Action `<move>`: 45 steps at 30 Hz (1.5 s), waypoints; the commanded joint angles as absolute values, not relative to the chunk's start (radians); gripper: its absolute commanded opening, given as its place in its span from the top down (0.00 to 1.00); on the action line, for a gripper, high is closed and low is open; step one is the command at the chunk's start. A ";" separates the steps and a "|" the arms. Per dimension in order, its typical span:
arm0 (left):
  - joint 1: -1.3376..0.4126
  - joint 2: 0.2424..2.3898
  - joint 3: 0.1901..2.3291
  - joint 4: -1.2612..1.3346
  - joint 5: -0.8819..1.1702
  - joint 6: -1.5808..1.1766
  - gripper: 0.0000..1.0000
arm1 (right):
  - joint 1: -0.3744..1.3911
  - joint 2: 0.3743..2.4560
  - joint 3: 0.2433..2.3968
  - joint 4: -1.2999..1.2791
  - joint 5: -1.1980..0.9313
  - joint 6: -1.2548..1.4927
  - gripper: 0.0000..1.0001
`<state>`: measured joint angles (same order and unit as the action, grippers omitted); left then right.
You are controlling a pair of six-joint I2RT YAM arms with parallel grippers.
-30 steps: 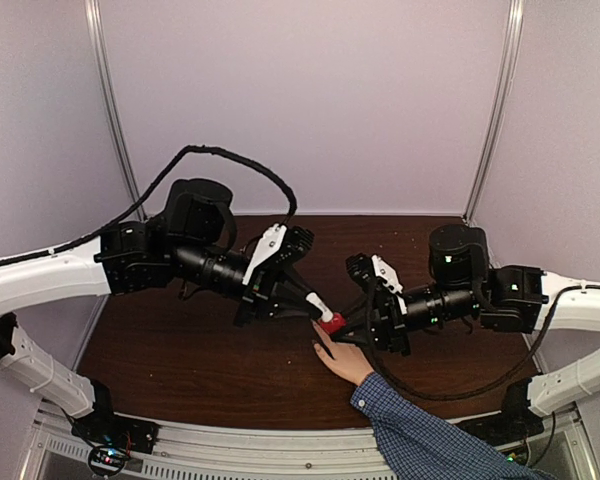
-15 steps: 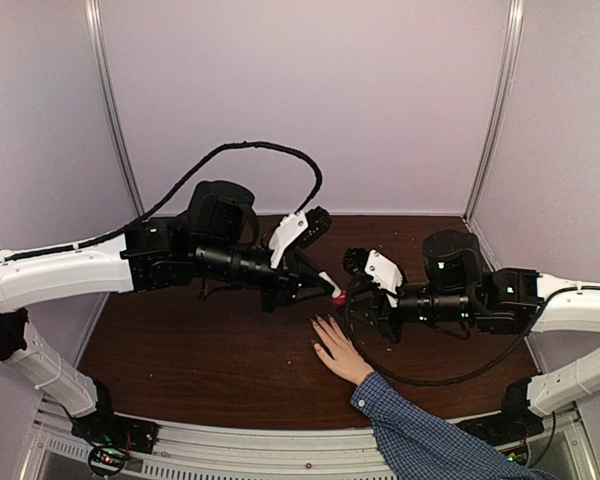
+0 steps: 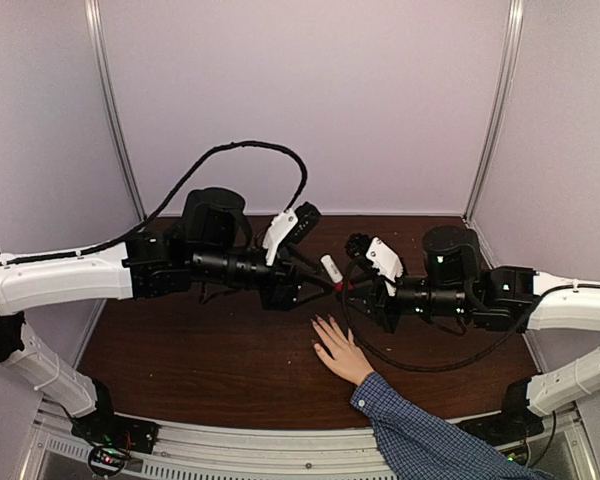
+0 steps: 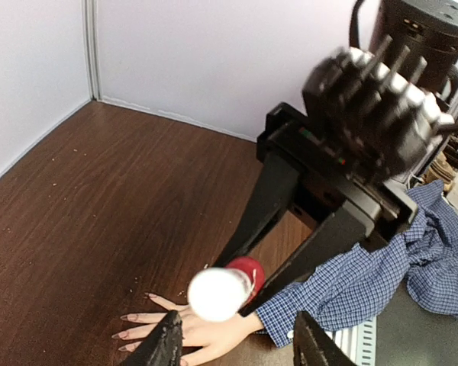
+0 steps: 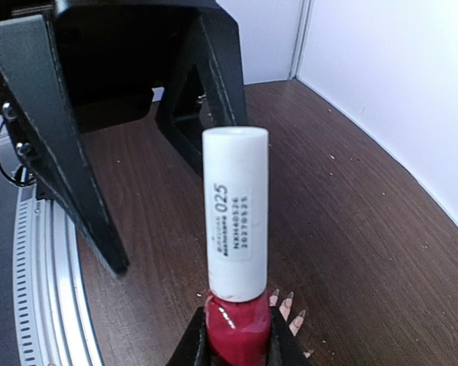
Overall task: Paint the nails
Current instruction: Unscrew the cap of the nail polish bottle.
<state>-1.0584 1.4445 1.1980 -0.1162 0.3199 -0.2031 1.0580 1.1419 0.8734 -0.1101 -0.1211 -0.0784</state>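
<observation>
- Nails [image 4: 125, 316] are showing as tiny dark reddish tips on the fingers of a light-skinned hand [image 4: 185, 332]; they are too small to tell which are coated.
- That hand [image 3: 338, 350] is lying flat, palm down, on the brown table [image 3: 200, 350] near its front edge, with the fingers spread and pointing away from the arm bases.
- A blue checked sleeve [image 3: 420, 440] is covering the forearm, which is running off toward the near right corner.
- Right gripper [image 5: 237, 347] is pinching the red glass body of a small polish bottle [image 5: 237, 329] between its fingers, lifted off the table above and beyond the hand.
- White cap [image 5: 235, 213] is sitting on the bottle and pointing toward the left arm; printed digits are facing the right wrist camera.
- Left gripper [image 4: 238, 345] is hovering with its fingers spread wide and gripping nothing, its mouth facing the cap's round end.
- In the overhead view the two grippers are meeting nose to nose over the middle of the table, with the cap [image 3: 331, 270] standing between them.
- The left fingers are not touching the cap.
</observation>
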 commanded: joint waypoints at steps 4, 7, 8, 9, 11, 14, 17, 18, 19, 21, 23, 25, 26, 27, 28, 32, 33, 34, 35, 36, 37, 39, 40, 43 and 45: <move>-1.024 1.340 1.145 -0.007 0.641 -0.061 0.46 | 1.031 1.113 0.874 -0.048 -0.442 -0.041 1.00; -1.025 1.333 1.127 0.053 0.735 -0.025 0.47 | 1.031 1.109 0.876 -0.025 -0.560 -0.046 1.00; -1.025 1.330 1.116 0.090 0.764 -0.026 0.48 | 1.031 1.105 0.878 -0.014 -0.614 -0.042 1.00; -1.025 1.328 1.102 0.130 0.792 -0.028 0.48 | 1.031 1.104 0.882 -0.006 -0.648 -0.038 1.00; -1.025 1.328 1.076 0.224 0.841 -0.045 0.49 | 1.031 1.106 0.894 -0.002 -0.710 -0.032 1.00; -1.028 1.340 1.075 0.289 0.878 -0.070 0.53 | 1.032 1.116 0.907 -0.002 -0.775 -0.022 1.00; -1.031 1.359 1.080 0.338 0.905 -0.096 0.58 | 1.032 1.136 0.919 0.025 -0.819 -0.016 1.00; -1.033 1.367 1.080 0.355 0.913 -0.107 0.60 | 1.032 1.143 0.924 0.026 -0.829 -0.015 1.00; -1.035 1.374 1.081 0.367 0.923 -0.114 0.61 | 1.032 1.150 0.928 0.027 -0.838 -0.014 1.00; -1.042 1.387 1.089 0.375 0.935 -0.123 0.63 | 1.033 1.157 0.932 0.033 -0.850 -0.010 1.00; -1.047 1.400 1.098 0.373 0.939 -0.128 0.65 | 1.032 1.161 0.936 0.035 -0.857 -0.008 1.00; -1.047 1.406 1.100 0.377 0.946 -0.134 0.66 | 1.032 1.164 0.939 0.035 -0.863 -0.008 1.00; -1.048 1.407 1.100 0.379 0.950 -0.136 0.67 | 1.033 1.165 0.940 0.035 -0.867 -0.007 1.00; -1.048 1.408 1.100 0.384 0.952 -0.141 0.69 | 1.032 1.167 0.941 0.036 -0.869 -0.006 1.00; -1.048 1.409 1.101 0.388 0.953 -0.147 0.71 | 1.032 1.167 0.942 0.037 -0.871 -0.005 1.00; -1.048 1.418 1.103 0.402 0.965 -0.164 0.79 | 1.032 1.164 0.937 0.042 -0.871 -0.003 1.00; -1.048 1.418 1.102 0.403 0.963 -0.169 0.81 | 1.032 1.163 0.937 0.042 -0.864 -0.003 1.00; -1.048 1.420 1.101 0.405 0.962 -0.173 0.84 | 1.032 1.162 0.937 0.041 -0.858 -0.003 1.00; -1.048 1.418 1.099 0.406 0.959 -0.176 0.87 | 1.032 1.159 0.936 0.040 -0.848 -0.004 1.00; -1.048 1.417 1.098 0.406 0.954 -0.177 0.90 | 1.032 1.157 0.936 0.039 -0.831 -0.003 1.00; -1.048 1.418 1.097 0.405 0.946 -0.178 0.93 | 1.031 1.154 0.935 0.036 -0.814 -0.002 1.00; -1.047 1.415 1.097 0.395 0.927 -0.181 0.97 | 1.031 1.149 0.934 0.031 -0.774 -0.001 1.00; -1.048 1.414 1.098 0.390 0.920 -0.181 0.99 | 1.029 1.147 0.933 0.029 -0.755 0.000 1.00; -1.048 1.409 1.102 0.358 0.861 -0.172 1.00 | 1.029 1.136 0.930 0.029 -0.685 0.000 1.00; -1.047 1.404 1.106 0.333 0.816 -0.160 1.00 | 1.028 1.128 0.927 0.030 -0.636 0.000 1.00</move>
